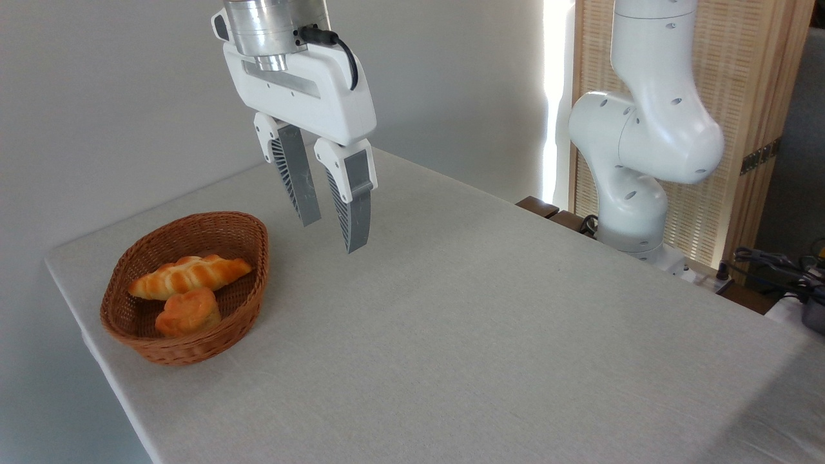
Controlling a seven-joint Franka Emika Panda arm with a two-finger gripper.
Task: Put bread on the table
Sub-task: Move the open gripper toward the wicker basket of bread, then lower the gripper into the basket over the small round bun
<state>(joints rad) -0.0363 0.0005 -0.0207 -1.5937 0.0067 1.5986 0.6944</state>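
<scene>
The bread [187,312], a small round orange-golden bun with a lumpy top, lies in the near end of a brown wicker basket [242,225] at the left of the table [490,335]. Behind it in the same basket rests a long twisted golden loaf [188,276]. My gripper [332,235] hangs above the cloth to the right of the basket and higher than it, fingers pointing down. Its jaws stand open with nothing between them. It touches neither the basket nor the bread.
The arm's white base [638,187] stands off the table's far right edge before a slatted wooden screen [741,77]. Cables and dark gear [786,270] lie at the right. A grey wall runs behind the table's left and far edges.
</scene>
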